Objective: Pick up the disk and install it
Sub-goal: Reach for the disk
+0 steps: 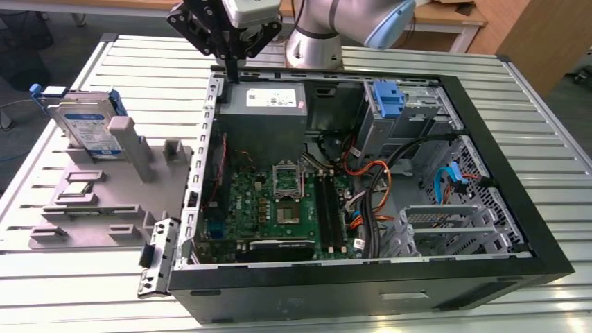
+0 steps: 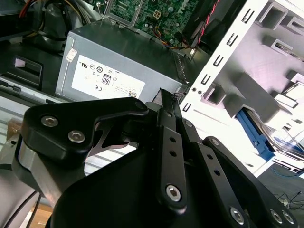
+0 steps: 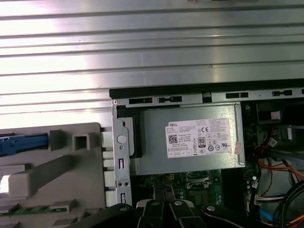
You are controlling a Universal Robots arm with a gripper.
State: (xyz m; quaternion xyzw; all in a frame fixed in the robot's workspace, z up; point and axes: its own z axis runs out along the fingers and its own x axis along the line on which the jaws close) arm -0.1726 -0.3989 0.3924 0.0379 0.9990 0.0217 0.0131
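- Exterior view: the disk (image 1: 85,125) is seen standing on edge in a slot of the grey holder (image 1: 111,201), its blue-and-white label facing outward and its blue rails at the sides.
- The holder is set on the slatted worktop (image 1: 555,118), by the edge at the exterior view's left, and the disk is held at its far end, toward the far corner on that side.
- No contact with the disk is seen, so it is judged not yet picked up.
- The gripper (image 1: 231,75) is held over the far corner of the open computer case (image 1: 518,208) on the exterior view's left, well apart from the disk, with its fingers drawn together on nothing.
- In both wrist views the closed fingertips (image 2: 161,95) (image 3: 164,190) are shown just above the power supply (image 3: 190,142), near the case's perforated metal wall.
- Inside the case, a blue latch (image 1: 389,100) is seen at the far side and a metal drive cage (image 1: 444,229) near the front corner at the exterior view's right. No drive can be made out in either, though the spot meant for the disk cannot be told.
- Both parts of the task are therefore judged outstanding: the pickup and the installing.
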